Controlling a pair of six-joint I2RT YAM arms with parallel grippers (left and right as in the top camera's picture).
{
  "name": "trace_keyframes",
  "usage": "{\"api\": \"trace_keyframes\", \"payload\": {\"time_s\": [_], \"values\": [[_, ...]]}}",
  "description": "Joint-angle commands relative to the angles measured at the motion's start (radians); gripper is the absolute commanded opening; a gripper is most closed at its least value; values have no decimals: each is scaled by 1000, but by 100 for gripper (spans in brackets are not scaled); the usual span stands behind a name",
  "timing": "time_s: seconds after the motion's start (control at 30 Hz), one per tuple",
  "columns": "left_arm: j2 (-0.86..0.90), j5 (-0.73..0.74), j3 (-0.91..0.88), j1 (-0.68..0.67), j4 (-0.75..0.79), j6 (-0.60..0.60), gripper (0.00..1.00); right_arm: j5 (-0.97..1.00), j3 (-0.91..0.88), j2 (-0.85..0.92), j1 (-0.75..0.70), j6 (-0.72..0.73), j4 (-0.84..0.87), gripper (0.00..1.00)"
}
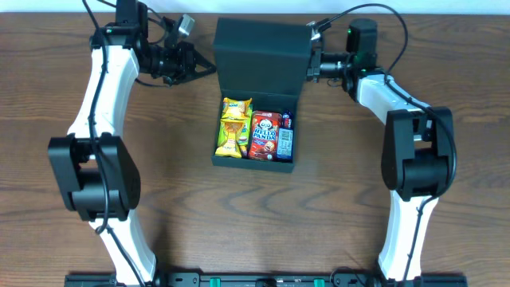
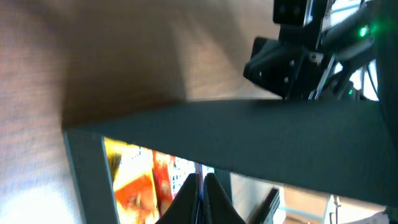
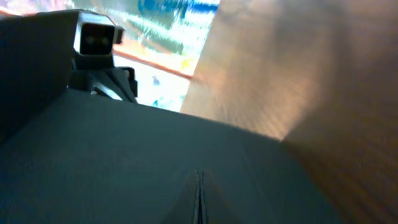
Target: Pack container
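Black lid (image 1: 261,49) of the filled container (image 1: 253,164) is flanked by left pincer (image 1: 209,68) and right pincer (image 1: 311,65), both shut, nothing held; closing seems in hand, so a push toward the near side is called for.

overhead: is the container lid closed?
No, the lid stands open and snack packets show inside the container.

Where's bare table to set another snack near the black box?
Bare table in front of the container, between the left arm and right arm. Crowded around the raised lid, flanked by the left gripper and right gripper.
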Motion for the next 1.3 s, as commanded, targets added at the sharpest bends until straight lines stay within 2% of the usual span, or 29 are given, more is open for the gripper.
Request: {"api": "trace_keyframes", "payload": {"time_s": [0.0,0.27,0.4,0.6,0.97,1.1,1.27], "values": [[-63,-72,16,1,-57,93,6,-56,17,-37,29,-89,-77,2],[-92,-176,16,1,-153,107,6,30,17,-37,34,-265,-364,2],[-92,-185,16,1,-168,110,6,79,17,-37,32,-305,-441,2],[-92,-290,16,2,-222,109,6,183,17,-44,27,-323,-493,2],[-92,-433,12,2,-264,110,6,632,17,-275,3,-401,-699,1],[-92,-433,11,2,-265,110,6,940,17,-378,15,-400,-874,1],[-92,-433,11,1,-268,109,6,1028,4,-378,35,-386,-1017,1]]}}
